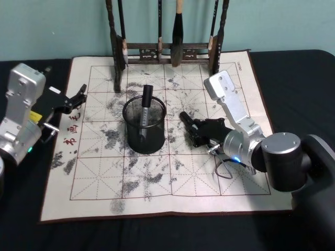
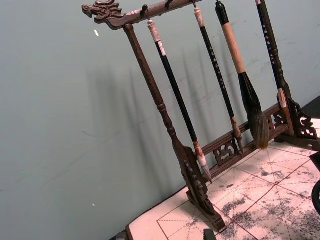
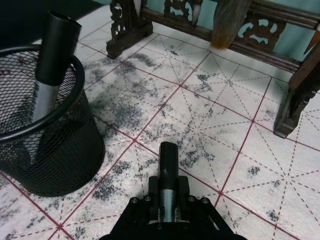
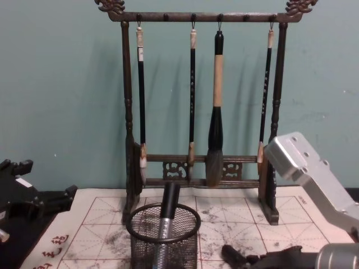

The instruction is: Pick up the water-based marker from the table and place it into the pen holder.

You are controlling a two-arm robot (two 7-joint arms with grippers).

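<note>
1. Right arm (image 1: 282,154) reaches in from the 4 o'clock corner of the mat (image 1: 157,178). The right gripper (image 1: 194,129) sits at 3 o'clock of the holder (image 1: 144,142), near it but apart, clamped on the marker (image 3: 168,162).
2. Table (image 1: 303,78): a dark top under the mat, showing on every side but 12 o'clock.
3. The mat is cream with a red grid and grey smudges, thickest around the holder.
4. Rack (image 4: 202,17) stands on the mat's 12 o'clock edge, with four brushes (image 4: 216,112) hanging from its top bar.
5. Left arm (image 1: 21,110) is at 9 o'clock. The left gripper (image 1: 78,97) is over the mat's left margin, well apart from the holder; I cannot tell whether it is open.
6. The holder, a black mesh cup, stands upright near the mat's centre.
7. Second marker (image 1: 147,99) stands inside the holder, leaning, its black cap rising past the rim at 12 o'clock.
8. The marker is pinched by its grey barrel, and its black cap juts out of the jaws toward 10 to 11 o'clock. It is low over the mat, outside the holder; I cannot tell whether it touches the mat.
</note>
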